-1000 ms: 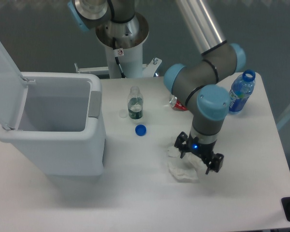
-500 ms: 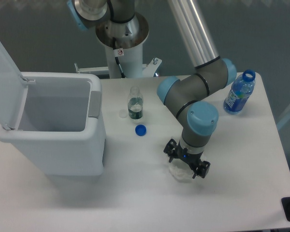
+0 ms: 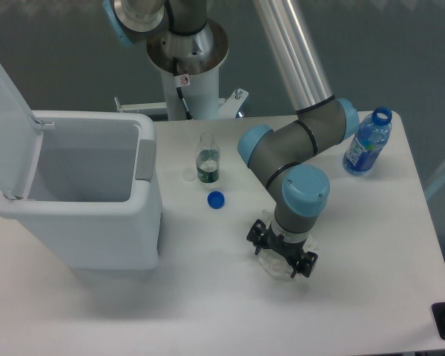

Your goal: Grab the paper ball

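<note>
- Since the gripper (image 3: 282,254) sits low in the lower middle of the frame, directly over the paper ball (image 3: 277,265), only scraps of white paper show beneath and between its dark fingers.
- Its jaws look spread to about the wad's width, one finger at each side; whether they already press the paper I cannot tell.
- Judging by its crumpled, tissue-like look, the wad should be very light and soft, so it will squash rather than resist; nothing in it can break.
- A grip across its middle, fingers reaching down near the table (image 3: 371,297), seems safest, since a pinch on a loose edge might only pull a flap up or let it slip.
- Nearby, toward the centre of the frame, lie a blue cap (image 3: 216,199) and a small clear bottle (image 3: 207,159), both apart from the wad.
</note>
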You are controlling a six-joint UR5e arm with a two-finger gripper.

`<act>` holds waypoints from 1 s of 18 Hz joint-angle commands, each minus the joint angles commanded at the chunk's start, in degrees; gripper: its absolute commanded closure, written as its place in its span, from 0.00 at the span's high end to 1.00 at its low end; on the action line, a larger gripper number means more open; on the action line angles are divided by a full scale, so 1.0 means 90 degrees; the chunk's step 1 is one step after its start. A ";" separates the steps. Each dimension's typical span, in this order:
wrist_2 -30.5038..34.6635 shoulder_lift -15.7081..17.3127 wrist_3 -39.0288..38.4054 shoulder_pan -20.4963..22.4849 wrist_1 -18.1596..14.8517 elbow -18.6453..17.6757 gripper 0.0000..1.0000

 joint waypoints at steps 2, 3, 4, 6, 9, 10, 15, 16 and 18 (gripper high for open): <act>0.0010 0.0010 0.0000 0.0000 -0.0010 0.0000 0.39; 0.0029 0.0020 0.0010 0.0000 -0.0010 0.0000 0.23; 0.0039 0.0039 0.0019 0.0000 -0.0010 -0.0010 0.17; 0.0029 0.0049 0.0010 0.0000 -0.0010 0.0019 0.15; 0.0020 0.0107 -0.0010 0.0020 -0.0010 0.0078 0.13; 0.0020 0.0127 -0.0010 0.0039 -0.0019 0.0088 0.13; 0.0029 0.0312 -0.0020 0.0127 -0.0039 0.0244 0.06; 0.0058 0.0409 -0.0020 0.0166 -0.0058 0.0321 0.04; 0.0068 0.0585 -0.0010 0.0273 -0.0243 0.0429 0.04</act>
